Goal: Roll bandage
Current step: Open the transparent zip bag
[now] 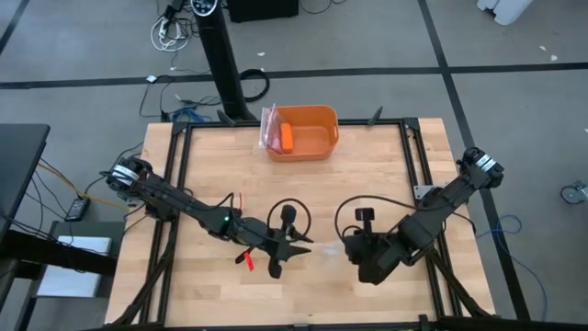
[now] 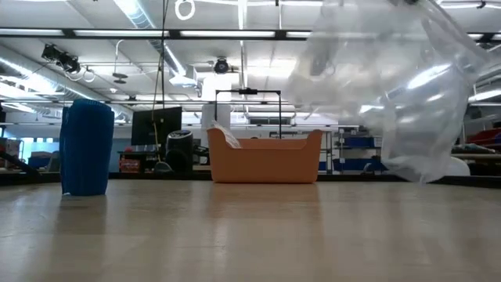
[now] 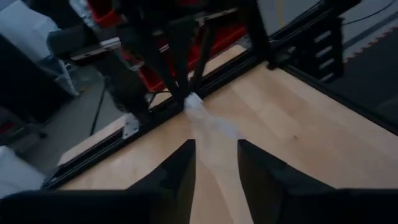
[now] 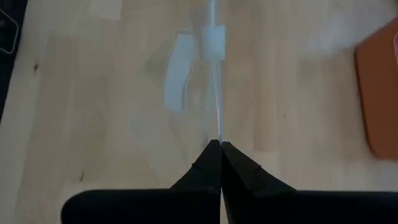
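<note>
The blue bandage (image 2: pixel 86 147) is a compact roll standing on end on the table at the left of the low view; it does not show in the high view. My right gripper (image 1: pixel 352 246) is shut on a crinkly clear plastic bag (image 1: pixel 323 250) near the table's middle front. My left gripper (image 1: pixel 299 246) is open and faces it. In the left wrist view its fingers (image 3: pixel 186 171) stand on either side of the bag's other end (image 3: pixel 211 130); I cannot tell whether they touch it. My right gripper pinches a thin edge of the clear bag (image 4: pixel 217 127) between its two fingertips. The fingers come from the table's right side and point toward the left gripper. The bag (image 2: pixel 391 86) is lifted off the table and stretches away from the fingers.
An orange bin (image 1: pixel 303 131) stands at the table's far edge, with a small orange cylinder (image 1: pixel 287 138) and another bit of clear plastic (image 1: pixel 268 127) in it. Black frame rails run along the table's sides. Bare wood lies between the bin and the grippers.
</note>
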You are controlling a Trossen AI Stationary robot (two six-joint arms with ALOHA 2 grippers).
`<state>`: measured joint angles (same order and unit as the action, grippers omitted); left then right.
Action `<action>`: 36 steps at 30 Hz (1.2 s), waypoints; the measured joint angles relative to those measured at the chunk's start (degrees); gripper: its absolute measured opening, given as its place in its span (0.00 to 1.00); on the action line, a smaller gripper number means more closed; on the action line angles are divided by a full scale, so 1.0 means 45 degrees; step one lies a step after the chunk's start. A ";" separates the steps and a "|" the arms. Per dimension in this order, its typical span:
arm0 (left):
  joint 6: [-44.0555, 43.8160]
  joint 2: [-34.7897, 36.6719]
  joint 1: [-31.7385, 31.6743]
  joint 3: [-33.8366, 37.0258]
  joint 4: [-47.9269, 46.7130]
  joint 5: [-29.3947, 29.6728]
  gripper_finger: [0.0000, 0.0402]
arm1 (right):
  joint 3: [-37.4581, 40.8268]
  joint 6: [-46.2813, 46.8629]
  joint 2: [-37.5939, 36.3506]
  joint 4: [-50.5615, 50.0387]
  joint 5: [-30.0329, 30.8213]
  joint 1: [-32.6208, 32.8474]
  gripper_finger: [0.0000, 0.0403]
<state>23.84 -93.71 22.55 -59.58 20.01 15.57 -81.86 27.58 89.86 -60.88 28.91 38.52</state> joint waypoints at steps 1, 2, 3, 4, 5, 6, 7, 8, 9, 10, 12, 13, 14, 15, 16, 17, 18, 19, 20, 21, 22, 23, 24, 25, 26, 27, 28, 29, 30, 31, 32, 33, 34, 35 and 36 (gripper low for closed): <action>-0.0076 0.0000 0.0015 -0.0160 -0.0199 0.0129 0.33 | -0.0019 -0.0220 0.0000 0.0102 -0.0005 -0.0093 0.00; -0.0218 0.0000 0.0020 -0.0326 -0.0405 0.0166 0.34 | -0.0020 -0.0392 0.0000 0.0197 -0.0022 -0.0193 0.00; -0.0500 0.0000 0.0020 -0.0526 -0.0601 0.0157 0.34 | -0.0025 -0.0515 0.0000 0.0261 -0.0035 -0.0295 0.00; -0.0803 0.0000 0.0020 -0.0712 -0.0816 0.0104 0.35 | -0.0025 -0.0596 0.0000 0.0289 -0.0039 -0.0395 0.00; -0.1125 0.0000 0.0020 -0.0883 -0.1049 0.0024 0.35 | -0.0025 -0.0649 0.0000 0.0303 -0.0044 -0.0484 0.00; -0.1470 0.0000 0.0018 -0.1042 -0.1304 -0.0012 0.35 | -0.0025 -0.0724 0.0000 0.0368 -0.0045 -0.0570 0.00; -0.1849 0.0000 0.0003 -0.1177 -0.1535 -0.0045 0.35 | -0.0025 -0.0802 0.0000 0.0475 -0.0044 -0.0649 0.00; -0.2189 0.0000 -0.0032 -0.1313 -0.1784 -0.0053 0.35 | -0.0025 -0.0902 0.0000 0.0577 -0.0044 -0.0712 0.00; -0.2480 0.0000 -0.0074 -0.1429 -0.1976 -0.0067 0.35 | -0.0025 -0.1047 0.0000 0.0654 -0.0044 -0.0766 0.00; -0.2743 0.0000 -0.0109 -0.1509 -0.2099 -0.0063 0.35 | -0.0025 -0.1188 0.0000 0.0723 -0.0040 -0.0817 0.00; -0.3047 0.0000 -0.0232 -0.1532 -0.2141 -0.0062 0.35 | -0.0025 -0.1417 0.0000 0.0897 -0.0049 -0.0882 0.00; -0.3127 0.0000 -0.0280 -0.1532 -0.2175 -0.0061 0.35 | -0.0025 -0.1492 0.0000 0.0938 -0.0049 -0.0916 0.00; -0.3235 0.0000 -0.0343 -0.1532 -0.2217 -0.0047 0.35 | -0.0025 -0.1546 0.0000 0.1000 -0.0055 -0.0942 0.00; -0.3381 0.0000 -0.0397 -0.1532 -0.2221 -0.0006 0.35 | -0.0025 -0.1592 0.0000 0.1089 -0.0058 -0.0968 0.00; -0.3470 0.0000 -0.0464 -0.1532 -0.2249 0.0010 0.35 | -0.0025 -0.1635 0.0000 0.1152 -0.0058 -0.0995 0.00; -0.3581 0.0000 -0.0522 -0.1532 -0.2337 0.0012 0.35 | -0.0025 -0.1705 0.0000 0.1181 -0.0053 -0.1005 0.00; -0.3698 0.0000 -0.0571 -0.1532 -0.2459 0.0017 0.35 | -0.0025 -0.1754 0.0000 0.1199 -0.0053 -0.1005 0.00; -0.3773 0.0000 -0.0598 -0.1532 -0.2562 0.0014 0.34 | -0.0025 -0.1821 0.0000 0.1228 -0.0053 -0.1009 0.00; -0.3813 -0.0005 -0.0616 -0.1528 -0.2606 0.0001 0.34 | -0.0025 -0.1846 0.0000 0.1258 -0.0053 -0.1010 0.00; -0.3837 -0.0005 -0.0628 -0.1527 -0.2604 -0.0041 0.33 | -0.0025 -0.1857 0.0000 0.1299 -0.0053 -0.1021 0.00; -0.3844 -0.0005 -0.0629 -0.1530 -0.2590 -0.0104 0.33 | -0.0025 -0.1857 0.0000 0.1308 -0.0053 -0.1029 0.00; -0.3849 -0.0005 -0.0626 -0.1532 -0.2590 -0.0170 0.32 | -0.0025 -0.1857 0.0000 0.1307 -0.0050 -0.1029 0.00; -0.3849 -0.0005 -0.0622 -0.1532 -0.2599 -0.0264 0.31 | -0.0025 -0.1857 0.0000 0.1311 -0.0042 -0.1032 0.00; -0.3823 -0.0005 -0.0621 -0.1532 -0.2624 -0.0281 0.30 | -0.0025 -0.1870 0.0000 0.1327 -0.0039 -0.1059 0.00; -0.3711 -0.0005 -0.0617 -0.1528 -0.2671 -0.0286 0.28 | -0.0025 -0.1899 0.0000 0.1358 -0.0036 -0.1085 0.00; -0.3652 -0.0005 -0.0617 -0.1532 -0.2671 -0.0286 0.26 | -0.0025 -0.1913 0.0000 0.1401 -0.0025 -0.1111 0.00; -0.3584 -0.0044 -0.0624 -0.1531 -0.2618 -0.0282 0.24 | -0.0025 -0.1923 0.0000 0.1446 -0.0007 -0.1133 0.00; -0.3428 -0.0075 -0.0653 -0.1532 -0.2586 -0.0281 0.22 | -0.0025 -0.1956 0.0000 0.1499 0.0011 -0.1151 0.00; -0.3387 -0.0098 -0.0664 -0.1532 -0.2655 -0.0279 0.19 | -0.0025 -0.2020 0.0000 0.1584 0.0017 -0.1179 0.00; -0.3362 -0.0115 -0.0675 -0.1525 -0.2707 -0.0278 0.16 | -0.0025 -0.2096 0.0000 0.1672 0.0035 -0.1207 0.00; -0.3301 -0.0121 -0.0685 -0.1522 -0.2729 -0.0278 0.13 | -0.0025 -0.2185 0.0000 0.1758 0.0049 -0.1234 0.00; -0.3152 -0.0119 -0.0690 -0.1522 -0.2728 -0.0266 0.10 | -0.0025 -0.2261 0.0000 0.1837 0.0049 -0.1254 0.00; -0.2983 -0.0112 -0.0691 -0.1522 -0.2695 -0.0257 0.06 | -0.0025 -0.2289 0.0000 0.1876 0.0049 -0.1271 0.00; -0.2826 -0.0112 -0.0690 -0.1522 -0.2675 -0.0257 0.03 | -0.0025 -0.2352 0.0000 0.1893 0.0049 -0.1297 0.00; -0.2706 -0.0112 -0.0690 -0.1522 -0.2674 -0.0276 0.02 | -0.0025 -0.2405 0.0000 0.1894 0.0051 -0.1324 0.00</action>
<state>11.66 -94.21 19.44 -66.43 7.97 14.33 -81.97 16.76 89.86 -52.36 29.14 32.56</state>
